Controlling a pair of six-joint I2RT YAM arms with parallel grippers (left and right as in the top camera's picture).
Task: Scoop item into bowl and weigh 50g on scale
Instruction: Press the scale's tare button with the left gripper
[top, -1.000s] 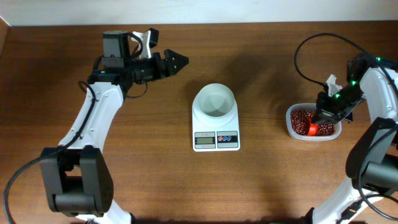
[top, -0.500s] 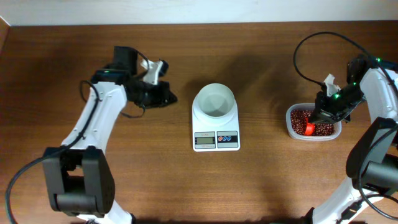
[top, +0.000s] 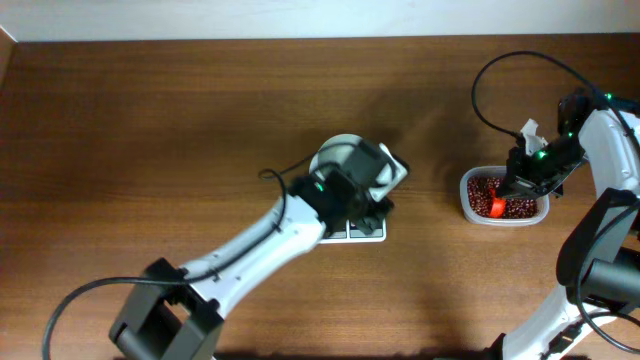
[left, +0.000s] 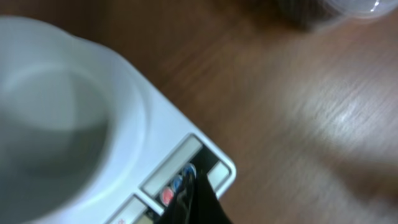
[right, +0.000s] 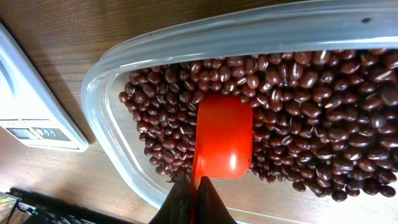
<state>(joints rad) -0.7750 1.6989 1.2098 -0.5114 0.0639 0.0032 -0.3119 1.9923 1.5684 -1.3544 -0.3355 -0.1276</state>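
The white bowl (top: 337, 150) stands on the white scale (top: 366, 235), mostly hidden overhead by my left arm. My left gripper (top: 378, 208) is shut with nothing in it. Its dark tip (left: 194, 178) sits right at the scale's (left: 155, 134) blue button (left: 188, 170), beside another blue one and a red button (left: 166, 196). The bowl (left: 43, 112) looks empty. My right gripper (right: 198, 186) is shut on the handle of a red scoop (right: 224, 137). The scoop lies with its bowl on the dark red-brown beans (right: 311, 93) in the clear tub (right: 106, 81).
The clear tub (top: 467, 200) of beans stands at the right of the wooden table, a hand's width from the scale (right: 31, 106). A black cable (top: 490, 80) loops above the right arm. The left arm stretches diagonally from the lower left across to the scale.
My left arm swung from the far left of the table over to the scale, and its gripper stayed shut. The right gripper and scoop shifted only slightly in the tub.
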